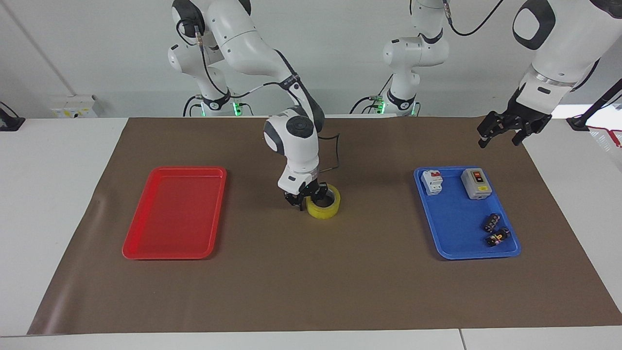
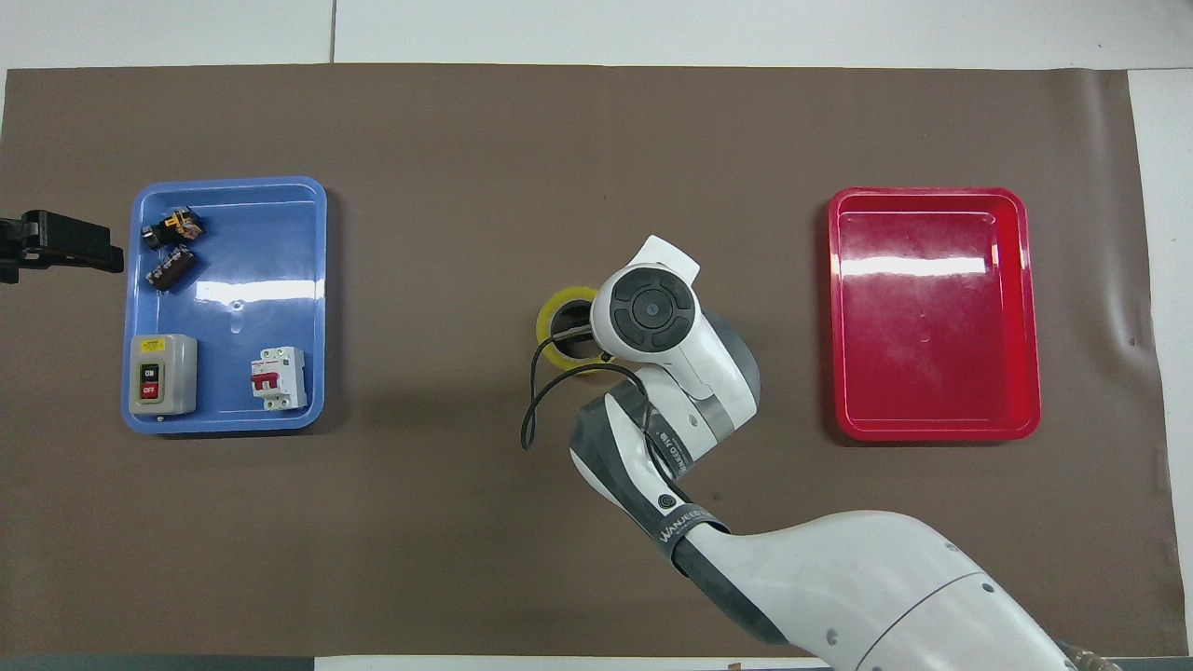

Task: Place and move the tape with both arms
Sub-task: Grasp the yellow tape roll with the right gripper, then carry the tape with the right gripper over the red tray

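Observation:
The yellow tape (image 1: pixel 324 210) lies flat on the brown mat (image 1: pixel 311 282) in the middle of the table; part of it shows in the overhead view (image 2: pixel 555 314), the rest is under the right arm's wrist. My right gripper (image 1: pixel 307 197) is down at the tape, with one finger inside the ring and one outside it at the wall toward the red tray, closing on that wall. My left gripper (image 1: pixel 499 140) hangs open and empty in the air over the mat's edge beside the blue tray; its tip shows in the overhead view (image 2: pixel 93 253). The left arm waits.
A red tray (image 1: pixel 175 214) lies empty at the right arm's end. A blue tray (image 1: pixel 457 233) at the left arm's end holds a grey switch box (image 1: pixel 476 183), a white breaker (image 1: pixel 432 182) and two small dark parts (image 1: pixel 492 222). Two smaller arms stand at the table's robot edge.

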